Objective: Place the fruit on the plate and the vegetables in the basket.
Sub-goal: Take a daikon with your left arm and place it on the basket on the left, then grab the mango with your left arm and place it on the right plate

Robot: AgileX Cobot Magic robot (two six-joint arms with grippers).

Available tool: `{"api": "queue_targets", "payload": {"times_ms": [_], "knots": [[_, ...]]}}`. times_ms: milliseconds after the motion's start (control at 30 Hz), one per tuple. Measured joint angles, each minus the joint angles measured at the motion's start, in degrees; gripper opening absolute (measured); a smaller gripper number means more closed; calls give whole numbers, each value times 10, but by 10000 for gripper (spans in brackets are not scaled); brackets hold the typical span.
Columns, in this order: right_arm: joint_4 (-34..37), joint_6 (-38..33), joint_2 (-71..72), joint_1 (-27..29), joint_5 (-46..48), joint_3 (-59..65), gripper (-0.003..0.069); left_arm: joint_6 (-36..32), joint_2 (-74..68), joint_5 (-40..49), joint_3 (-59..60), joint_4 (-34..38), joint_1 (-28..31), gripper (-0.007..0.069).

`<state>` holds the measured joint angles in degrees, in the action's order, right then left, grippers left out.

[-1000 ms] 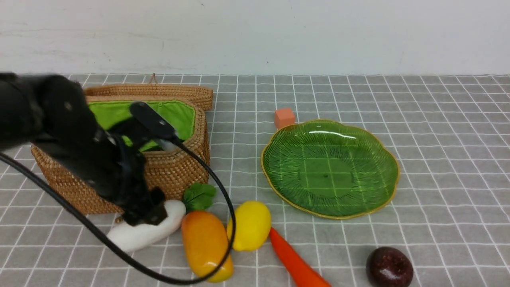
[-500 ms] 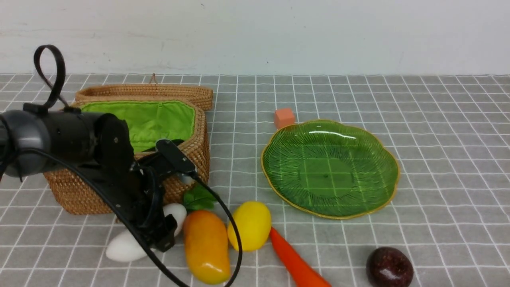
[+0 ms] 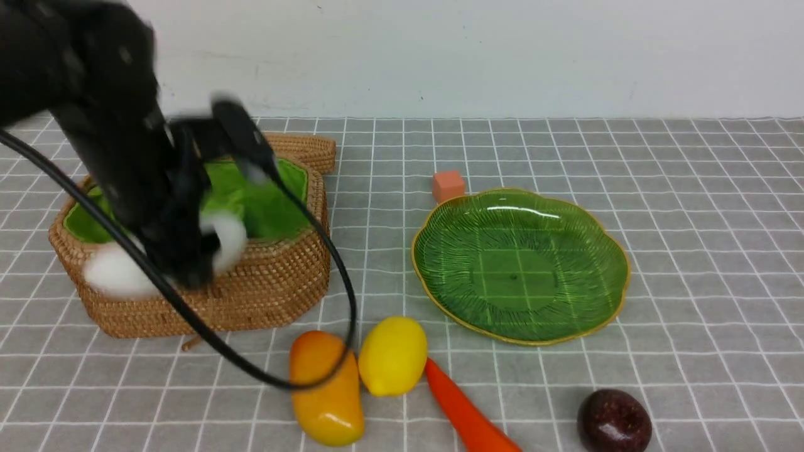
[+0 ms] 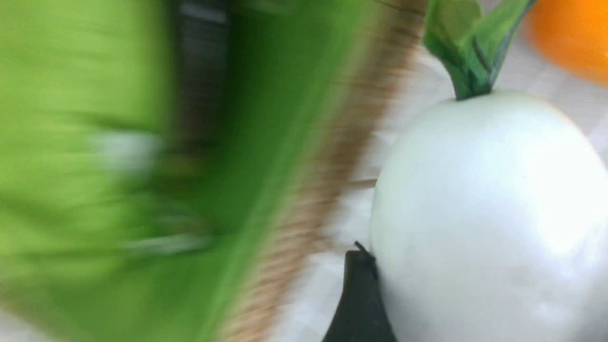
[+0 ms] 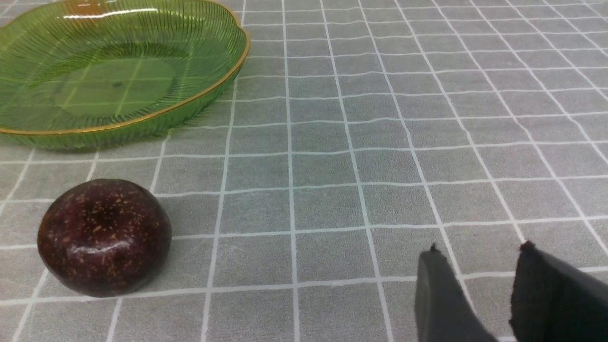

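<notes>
**Radish over the basket, release not yet made**

My left gripper (image 3: pixel 188 251) is clamped on the white radish (image 3: pixel 113 276), which hangs over the near left part of the basket (image 3: pixel 264 289), about level with its near wall. The front view is smeared there, so I only judge that the radish is not wholly inside the rim. I would carry it over the green lining, lower it, lay it along the basket's length, and only then open.

The left wrist view adds what the front lacks: one black finger (image 4: pixel 358 299) pressed against the radish, and green leaves (image 4: pixel 470 47) at its top. Only the right wrist view shows the right gripper (image 5: pixel 477 254), jaws slightly apart and empty, low near the maroon fruit (image 5: pixel 104 235). The plate (image 3: pixel 565 251) is bare. The mango (image 3: pixel 323 389), lemon (image 3: pixel 392 355) and carrot (image 3: pixel 468 414) lie on the near table (image 3: pixel 691 314).
</notes>
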<state>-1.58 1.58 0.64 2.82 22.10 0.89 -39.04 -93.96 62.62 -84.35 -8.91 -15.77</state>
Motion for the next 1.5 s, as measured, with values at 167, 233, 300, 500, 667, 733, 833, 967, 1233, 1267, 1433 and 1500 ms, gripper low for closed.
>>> {"api": "queue_targets", "payload": {"times_ms": [167, 233, 300, 500, 667, 733, 833, 967, 1233, 1267, 1433, 1500], "knots": [[0, 0, 0, 0, 0, 0, 241, 51, 0, -184, -27, -119, 0, 508], [0, 0, 0, 0, 0, 0, 241, 70, -13, -222, -27, -139, 0, 508], [0, 0, 0, 0, 0, 0, 241, 76, -22, -236, -27, -146, 0, 508], [0, 0, 0, 0, 0, 0, 241, 86, -49, -274, 35, -139, 25, 509], [0, 0, 0, 0, 0, 0, 241, 94, -46, -304, 83, -104, 55, 626], [0, 0, 0, 0, 0, 0, 241, 100, -34, -304, 97, -86, 59, 661], [0, 0, 0, 0, 0, 0, 241, 138, -1, -300, 102, -24, 59, 659], [0, 0, 0, 0, 0, 0, 241, 253, 42, -283, 102, 100, 59, 622], [0, 0, 0, 0, 0, 0, 241, 448, 74, -52, 118, 256, 1, 520], [0, 0, 0, 0, 0, 0, 241, 464, 74, -47, 126, 243, -20, 519], [0, 0, 0, 0, 0, 0, 241, 653, 53, -89, 146, 145, -101, 523], [0, 0, 0, 0, 0, 0, 241, 754, 29, -111, 146, 96, -119, 534]]}}
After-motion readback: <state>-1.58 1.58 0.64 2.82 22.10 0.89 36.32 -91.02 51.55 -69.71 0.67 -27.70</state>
